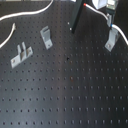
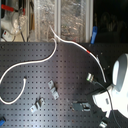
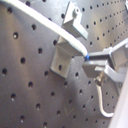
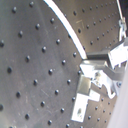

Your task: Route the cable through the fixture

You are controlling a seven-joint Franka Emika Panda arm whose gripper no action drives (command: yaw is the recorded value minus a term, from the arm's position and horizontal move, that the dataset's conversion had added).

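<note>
The white cable [image 2: 30,64] loops over the black perforated board and runs past its red-orange band [image 2: 89,51] down to the arm. The fixture [image 1: 112,39], a grey upright bracket slanting up to the right, stands at the first exterior view's right. My gripper [image 3: 89,59] is shut on the cable [image 3: 45,22] just beside the fixture [image 3: 64,52]. In the first wrist view the cable lies across the bracket's face below its forked top; whether it sits in the slot is unclear. In the second wrist view the cable [image 4: 65,22] ends at the fingers [image 4: 102,70], with the fixture [image 4: 82,105] close by.
A similar grey bracket [image 1: 46,36] slanting up to the left and a low bracket with two prongs [image 1: 20,54] stand at the first exterior view's left. A dark slanted post [image 1: 75,17] rises near the gripper. Clear bins [image 2: 60,17] stand behind the board.
</note>
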